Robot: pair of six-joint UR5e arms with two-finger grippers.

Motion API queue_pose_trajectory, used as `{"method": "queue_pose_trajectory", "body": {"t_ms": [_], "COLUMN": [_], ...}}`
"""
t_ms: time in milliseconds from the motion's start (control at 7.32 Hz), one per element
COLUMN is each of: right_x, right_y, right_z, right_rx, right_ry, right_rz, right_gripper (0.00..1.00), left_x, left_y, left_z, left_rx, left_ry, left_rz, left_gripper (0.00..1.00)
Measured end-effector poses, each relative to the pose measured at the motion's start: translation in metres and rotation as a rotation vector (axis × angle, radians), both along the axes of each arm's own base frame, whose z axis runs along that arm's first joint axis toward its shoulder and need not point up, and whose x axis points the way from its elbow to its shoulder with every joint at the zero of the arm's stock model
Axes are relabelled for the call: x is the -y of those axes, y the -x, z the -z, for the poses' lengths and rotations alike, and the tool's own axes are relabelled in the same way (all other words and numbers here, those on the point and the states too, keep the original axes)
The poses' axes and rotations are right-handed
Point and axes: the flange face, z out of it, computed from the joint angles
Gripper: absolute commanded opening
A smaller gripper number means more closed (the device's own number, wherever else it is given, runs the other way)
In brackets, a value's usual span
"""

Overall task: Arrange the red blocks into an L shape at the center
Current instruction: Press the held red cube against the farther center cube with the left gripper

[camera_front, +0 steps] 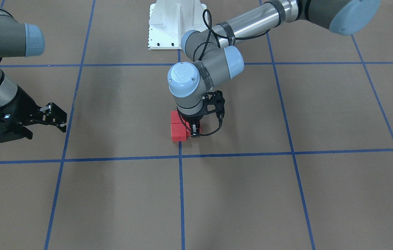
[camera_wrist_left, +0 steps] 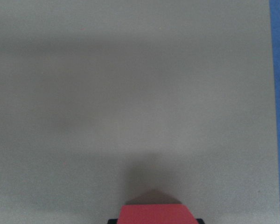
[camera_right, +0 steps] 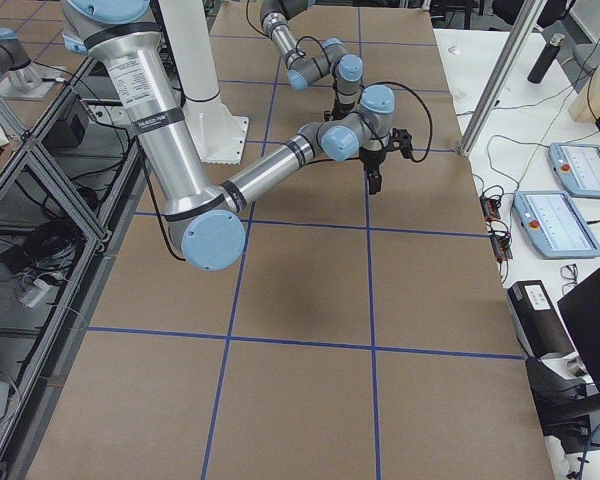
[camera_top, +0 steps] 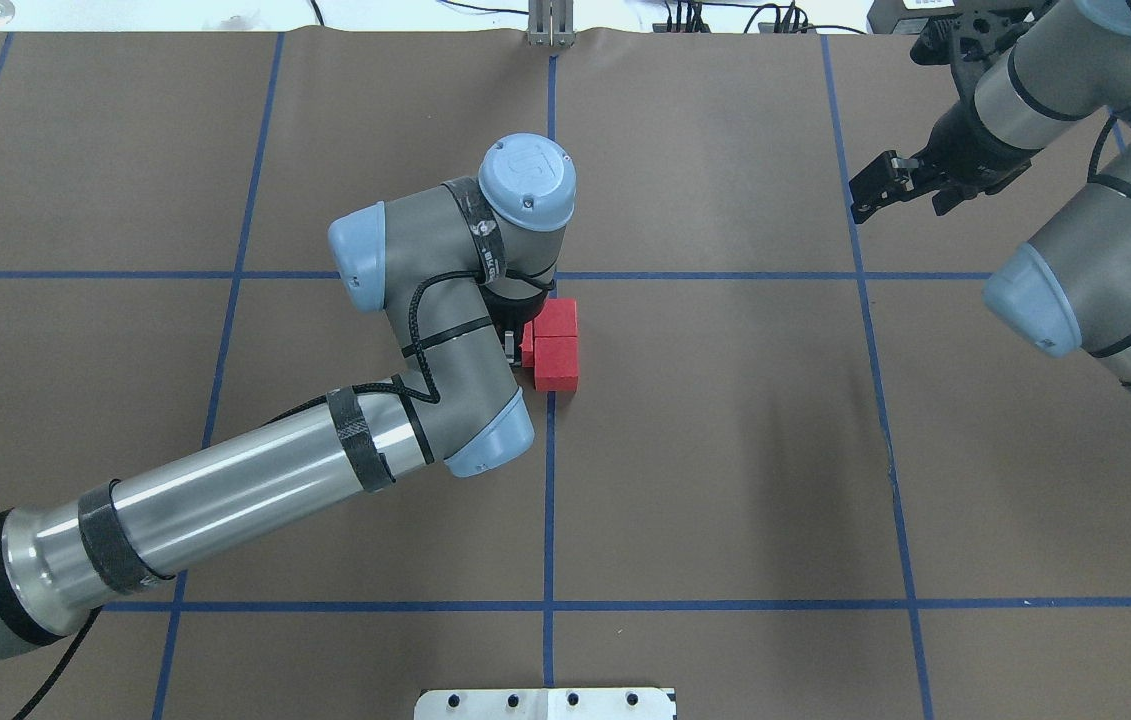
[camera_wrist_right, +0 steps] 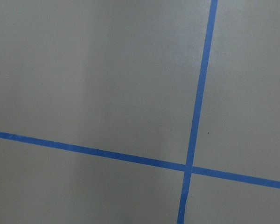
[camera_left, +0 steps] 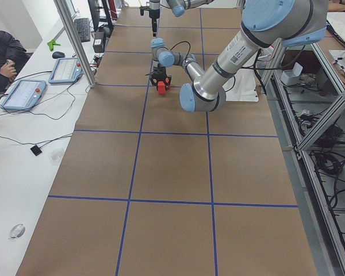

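Note:
Two red blocks [camera_top: 557, 318] [camera_top: 557, 362] lie touching in a short column on the brown surface over the middle blue tape line [camera_top: 550, 450]; in the front view they show as well [camera_front: 174, 118] [camera_front: 179, 134]. My left gripper [camera_front: 195, 134] points straight down beside them, shut on the third red block [camera_wrist_left: 154, 213], which sits against the nearer block's side [camera_top: 528, 352]. My wrist hides most of the gripper from overhead. My right gripper [camera_front: 47, 131] [camera_top: 895, 205] is open and empty, far off to the side.
The white metal base [camera_front: 168, 24] stands at the robot's edge of the table, behind the blocks. Blue tape lines [camera_wrist_right: 196, 116] cross under the right gripper. Tablets and cables [camera_left: 23, 95] lie on the operators' bench beyond the table.

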Motion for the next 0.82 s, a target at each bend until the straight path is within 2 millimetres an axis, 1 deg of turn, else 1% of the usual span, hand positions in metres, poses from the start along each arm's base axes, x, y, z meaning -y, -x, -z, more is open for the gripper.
{"method": "queue_pose_trajectory", "body": {"t_ms": [820], "right_x": [-0.0005], "right_y": [0.0003], "right_z": [-0.0001], "right_rx": [0.0], "right_ry": [0.001], "right_rz": [0.001], "right_gripper": [0.99], "left_x": [0.0061], "left_y": [0.0049], "left_z": [0.002], "left_rx": [-0.002], "left_ry": [-0.002], "left_rz": [0.01], "left_gripper": [0.53]}}
